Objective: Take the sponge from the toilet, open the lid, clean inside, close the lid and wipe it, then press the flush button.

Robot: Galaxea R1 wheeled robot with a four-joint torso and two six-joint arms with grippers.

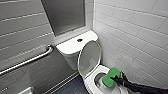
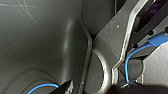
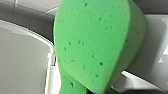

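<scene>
My right gripper (image 1: 118, 79): clenched on one edge of the sponge (image 1: 110, 77)
Sponge: bright green, held over the open bowl of the toilet (image 1: 72, 47), near the rim's right side
Lid (image 1: 89, 58): raised, standing up in front of the tank

The sponge (image 1: 110, 77), lower right in the head view, is bright green foam, matt, its face pitted with small open pores. The toilet (image 1: 75, 47) at centre is smooth white ceramic with a glaze shine. Its raised lid (image 1: 89, 58) looks like smooth white plastic with a softer sheen. The grab bar (image 1: 27, 61) at left is silvery metal. The wall tiles (image 1: 135, 32) at right are glossy white. The floor (image 1: 72, 87) at the bottom edge is dark and dull.
</scene>
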